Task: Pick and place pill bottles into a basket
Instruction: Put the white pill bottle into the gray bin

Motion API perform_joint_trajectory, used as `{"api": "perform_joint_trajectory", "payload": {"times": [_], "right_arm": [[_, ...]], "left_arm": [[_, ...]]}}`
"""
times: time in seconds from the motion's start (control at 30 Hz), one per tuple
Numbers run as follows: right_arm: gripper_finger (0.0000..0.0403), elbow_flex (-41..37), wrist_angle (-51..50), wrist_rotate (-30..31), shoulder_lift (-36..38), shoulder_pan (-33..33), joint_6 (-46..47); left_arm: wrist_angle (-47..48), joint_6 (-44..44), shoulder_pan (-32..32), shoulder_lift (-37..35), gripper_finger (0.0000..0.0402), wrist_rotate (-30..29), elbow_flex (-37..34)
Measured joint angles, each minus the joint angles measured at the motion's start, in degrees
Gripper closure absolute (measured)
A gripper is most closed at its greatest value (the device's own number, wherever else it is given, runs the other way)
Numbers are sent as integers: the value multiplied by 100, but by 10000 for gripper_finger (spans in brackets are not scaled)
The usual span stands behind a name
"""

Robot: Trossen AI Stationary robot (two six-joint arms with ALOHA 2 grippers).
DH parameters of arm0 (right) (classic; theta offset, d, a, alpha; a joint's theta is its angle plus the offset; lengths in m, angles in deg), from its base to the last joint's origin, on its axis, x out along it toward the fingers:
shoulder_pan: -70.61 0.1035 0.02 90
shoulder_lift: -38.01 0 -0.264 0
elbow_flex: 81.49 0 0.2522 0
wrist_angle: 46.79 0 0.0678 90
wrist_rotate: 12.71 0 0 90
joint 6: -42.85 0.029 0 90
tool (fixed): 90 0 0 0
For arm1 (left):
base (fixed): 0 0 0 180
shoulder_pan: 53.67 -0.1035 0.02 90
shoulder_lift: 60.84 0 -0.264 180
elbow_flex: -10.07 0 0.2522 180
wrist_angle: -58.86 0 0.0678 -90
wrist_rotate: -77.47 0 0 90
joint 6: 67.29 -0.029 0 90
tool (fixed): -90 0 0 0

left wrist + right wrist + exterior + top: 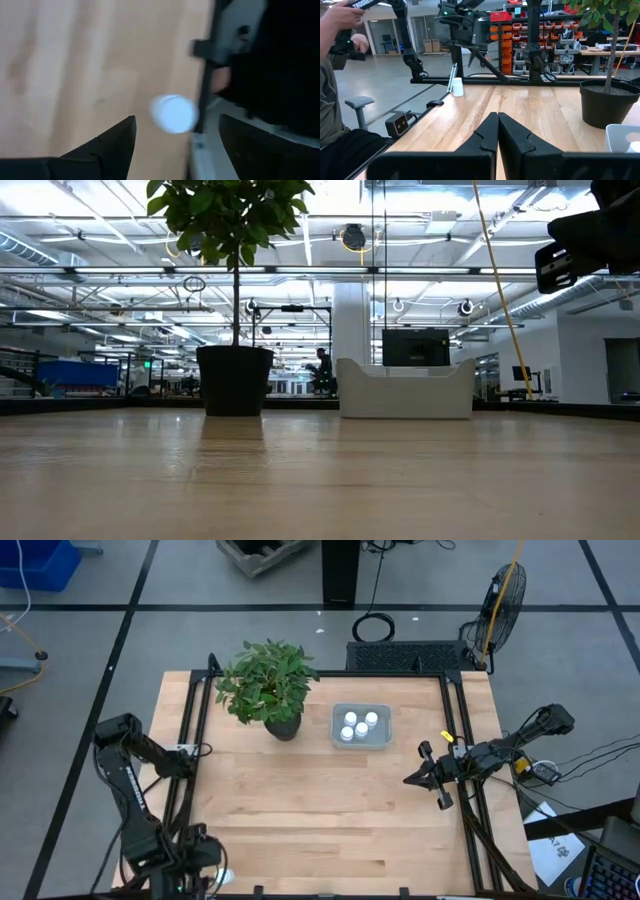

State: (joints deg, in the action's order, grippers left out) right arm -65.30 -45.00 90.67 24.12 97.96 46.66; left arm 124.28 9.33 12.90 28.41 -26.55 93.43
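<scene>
Pale wooden planks make up the bench (320, 810), framed by black rails, with grey floor around it and a large hall of racks and ceiling lights beyond. Toward the far side stands a leafy plant in a dark pot (268, 690); just beside it on the right is the basket (361, 739), a shallow pale bin. Four white pill bottles (360, 725) stand close together inside it, caps up.

One more pill bottle (222, 878) stands upright on the bench at the near left corner, close to the black rail. The left claw (203, 870) hovers right by that corner; in its wrist view the two dark fingers (112, 145) are spread apart with the bottle's white cap seen between them, farther off, and nothing gripped. From the right wrist view the same bottle (457, 86) shows against the rail across the bench.

The right claw (410, 780) hangs above the right part of the bench, pointing toward the middle, well apart from the basket, its fingers pressed together and empty.

A person's arm (337, 25) and dark clothing show beyond the bench's edge in the right wrist view.
</scene>
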Motion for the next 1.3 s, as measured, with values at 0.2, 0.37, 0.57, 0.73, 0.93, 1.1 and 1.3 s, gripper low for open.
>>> {"api": "perform_joint_trajectory", "payload": {"times": [0.2,0.37,0.57,0.73,0.93,1.1,1.3], "right_arm": [[399,0,0,0,0,0,0],[399,0,1,0,0,1,0],[399,0,2,0,0,0,0],[399,0,2,2,0,1,0],[398,0,0,0,0,2,0],[399,-1,2,2,0,1,0],[398,-2,2,2,0,0,0]], "left_arm": [[-71,8,28,395,110,130,2],[-147,107,28,516,85,271,0],[-223,11,-40,653,69,319,2],[-227,4,-65,853,80,414,2],[-249,37,-58,961,95,508,2],[-190,-4,-110,1071,101,562,2],[-309,-27,-131,1081,104,428,2]]}}
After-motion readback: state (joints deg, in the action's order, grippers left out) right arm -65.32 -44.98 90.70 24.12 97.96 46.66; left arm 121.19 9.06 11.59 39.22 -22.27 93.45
